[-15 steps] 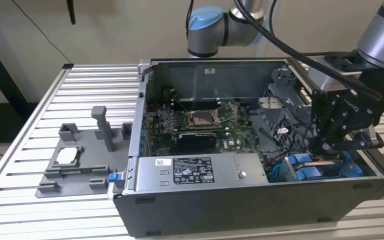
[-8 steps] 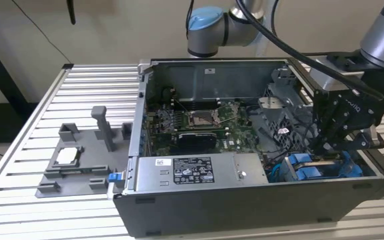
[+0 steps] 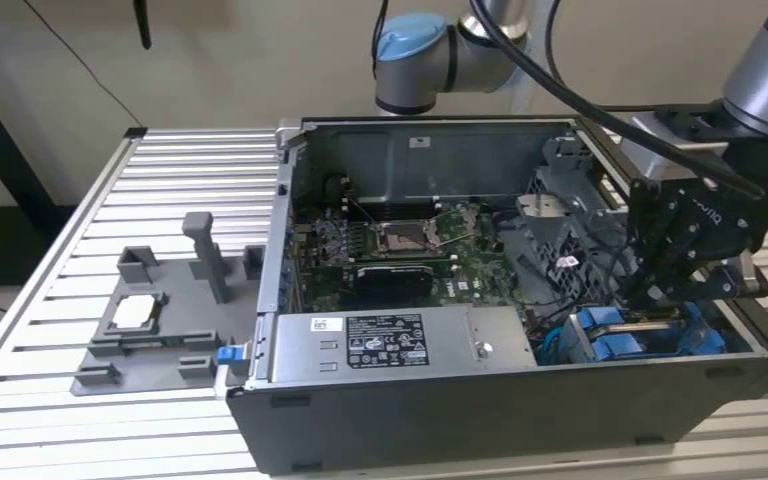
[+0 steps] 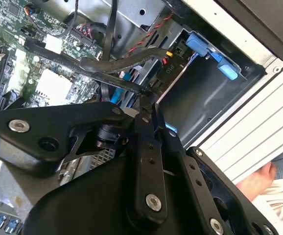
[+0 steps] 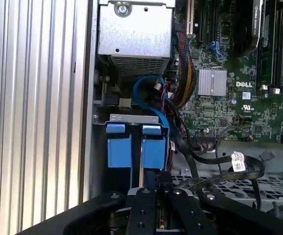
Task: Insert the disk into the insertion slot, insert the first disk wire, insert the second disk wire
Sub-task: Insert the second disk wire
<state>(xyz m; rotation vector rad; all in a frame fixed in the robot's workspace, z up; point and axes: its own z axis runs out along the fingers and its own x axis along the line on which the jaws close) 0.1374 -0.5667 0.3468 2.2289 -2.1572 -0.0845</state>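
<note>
Exterior view: open PC case (image 3: pixel 491 410) sits on slatted table (image 3: pixel 184 170). Tool (image 3: pixel 658 305) hangs low inside case at its 4 o'clock corner, right over slot (image 3: pixel 624 340), past the end of the silver box (image 3: pixel 398 345) along the front wall.

Tool state: narrow. In second wrist view the tips (image 4: pixel 149 100) are nearly together and, as far as I can judge, pinched on the end of a flat black wire (image 4: pixel 114 80) that runs back over the board (image 4: pixel 48 88). First wrist view shows tool (image 5: pixel 149 188) just above the slot's blue tabs (image 5: pixel 153 152).

Disk: can't pick it out for sure, so can't say if it's seated in slot.

Handling, my read:
- Wire is light and floppy, and the cable won't push.
- Plug end is stiff plastic, small, w/ fragile contacts.
- Hold on plug body, not the cable, and keep it square to socket.
- Slick plastic may twist in the tips.
</note>
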